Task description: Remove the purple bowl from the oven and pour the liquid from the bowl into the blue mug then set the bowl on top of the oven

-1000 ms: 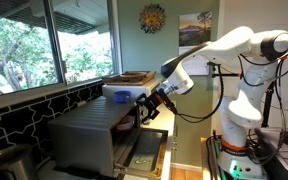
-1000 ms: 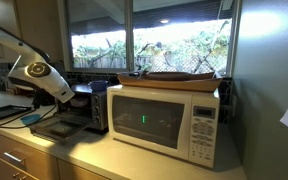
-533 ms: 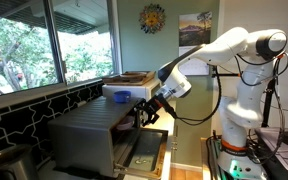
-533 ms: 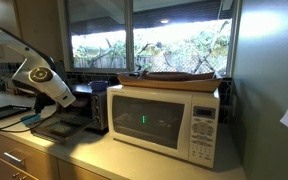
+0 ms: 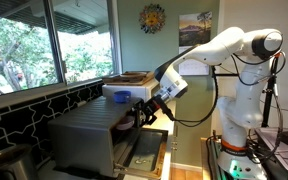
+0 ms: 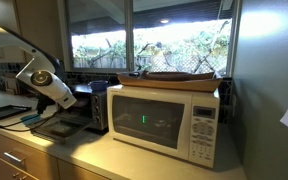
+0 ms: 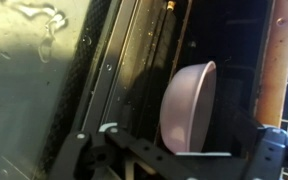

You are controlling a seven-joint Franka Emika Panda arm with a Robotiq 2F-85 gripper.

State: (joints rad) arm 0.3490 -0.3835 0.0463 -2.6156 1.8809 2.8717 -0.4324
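Clearly, the purple bowl (image 7: pixel 189 105) is seen inside the dark cavity of the oven (image 5: pixel 84 135), at about 12 o'clock from the gripper (image 7: pixel 179 162) in the wrist view. The fingers (image 7: pixel 84 158) are held wide apart, gripping nothing. The bowl's contents cannot be told.

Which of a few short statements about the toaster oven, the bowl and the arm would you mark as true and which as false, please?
1. The drop-down front door of the boxy brushed-steel grey toaster oven is open. True.
2. The small, pale purple round plastic bowl sits on top of that oven. False: the wrist view shows it inside the dark cavity.
3. The end effector is at the oven's open front. True.
4. The door of the white box-shaped microwave oven stands open. False: it is shut.
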